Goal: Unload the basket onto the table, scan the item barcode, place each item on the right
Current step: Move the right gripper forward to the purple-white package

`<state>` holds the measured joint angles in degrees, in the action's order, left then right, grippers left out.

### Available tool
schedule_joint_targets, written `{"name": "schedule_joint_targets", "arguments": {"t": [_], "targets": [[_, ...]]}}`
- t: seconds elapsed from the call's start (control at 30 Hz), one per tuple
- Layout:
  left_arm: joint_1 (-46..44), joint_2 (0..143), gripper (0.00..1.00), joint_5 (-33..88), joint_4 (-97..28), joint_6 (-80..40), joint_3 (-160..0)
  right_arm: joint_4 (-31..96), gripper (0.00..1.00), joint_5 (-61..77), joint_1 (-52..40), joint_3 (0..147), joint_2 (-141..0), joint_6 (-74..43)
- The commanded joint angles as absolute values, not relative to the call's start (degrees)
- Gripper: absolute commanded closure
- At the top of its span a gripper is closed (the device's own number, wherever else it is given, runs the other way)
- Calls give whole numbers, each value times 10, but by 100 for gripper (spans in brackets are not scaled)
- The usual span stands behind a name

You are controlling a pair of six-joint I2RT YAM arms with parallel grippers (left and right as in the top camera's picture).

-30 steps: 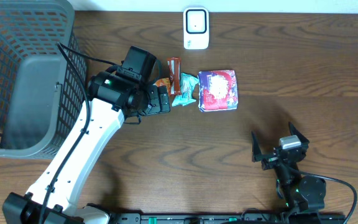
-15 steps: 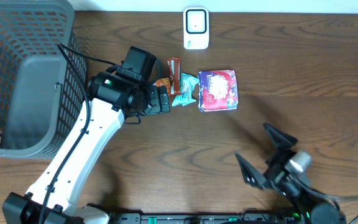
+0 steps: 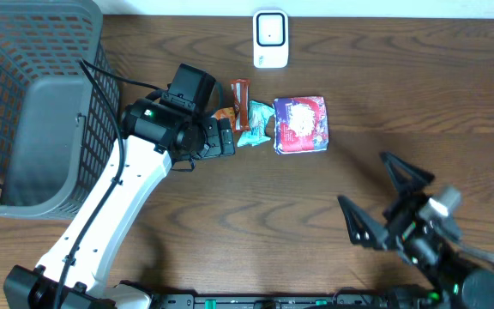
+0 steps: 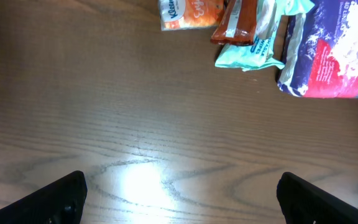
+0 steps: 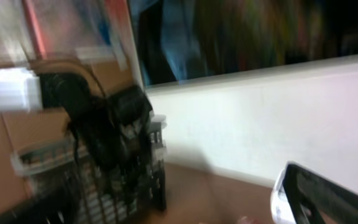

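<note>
While the overhead camera takes in the whole table (image 3: pixel 418 94), each wrist camera gives us only a slice of it. From above we count one grey mesh basket (image 3: pixel 24 112) at the left edge, one white scanner (image 3: pixel 270 39) by the far edge, and four packets (image 3: pixel 264 120) lying together on the wood just in front of the scanner. They are an orange packet (image 3: pixel 224 114), a red-brown bar (image 3: pixel 241 93), a teal packet (image 3: pixel 254 126) and a purple bag (image 3: pixel 300 124). None of them is held.

Only the left wrist view shows us the left gripper (image 4: pixel 180 180) plainly. Its two fingers (image 4: pixel 61 199) sit in the bottom corners, spread wide, with nothing but bare wood between them. The same four packets line the top edge of that view, ahead of the fingers and apart from them. From above, the arm's dark head hides this gap and seems to sit just beside the orange packet; we cannot tell whether it touches.

We see the right gripper (image 3: pixel 361 178) best from overhead. It is released, its jaws splayed wide over the near right part of the table, well apart from the packets. Its own camera is badly blurred. We make out the basket, a dark arm shape and a pale wall (image 5: pixel 241 124) that no other view shows. We count two grippers in all.
</note>
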<state>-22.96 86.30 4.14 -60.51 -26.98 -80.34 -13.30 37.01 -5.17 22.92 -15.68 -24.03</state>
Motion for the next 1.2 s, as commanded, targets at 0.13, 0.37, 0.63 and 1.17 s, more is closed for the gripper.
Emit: {"name": "schedule_joint_targets", "arguments": {"t": [0.13,0.37,0.63,1.17], "targets": [[-228,865,2,38,-608,-267,-805,-54,1,439,-53,351,-353,-207],[-228,865,2,38,-608,-267,-805,-15,1,524,-53,398,-509,-208],[-228,865,2,38,-608,-267,-805,-27,1,620,-53,397,-600,-294],[-228,865,2,38,-608,-267,-805,-34,4,395,-171,401,-613,-328]]}}
